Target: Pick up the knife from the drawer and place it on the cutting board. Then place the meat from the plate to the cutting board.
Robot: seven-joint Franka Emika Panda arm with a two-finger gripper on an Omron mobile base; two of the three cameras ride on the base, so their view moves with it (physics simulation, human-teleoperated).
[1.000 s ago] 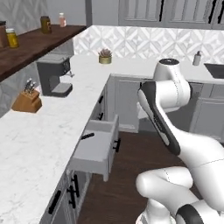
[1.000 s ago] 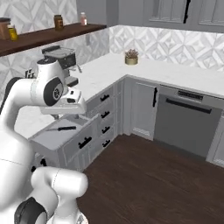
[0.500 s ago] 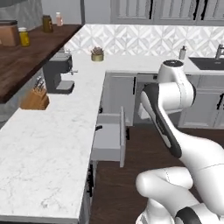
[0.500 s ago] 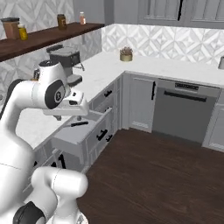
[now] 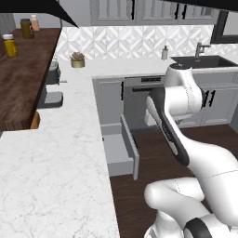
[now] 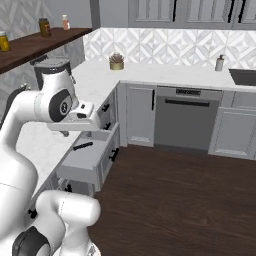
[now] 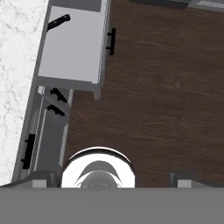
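Knife (image 6: 83,146) inside open drawer (image 6: 92,161)

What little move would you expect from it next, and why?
Probably lowering the open gripper toward the knife. The drawer is pulled out with the knife lying inside, and the gripper holds nothing.

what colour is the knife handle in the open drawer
Black. The knife lies in the grey drawer; its handle shows best in the hand view.
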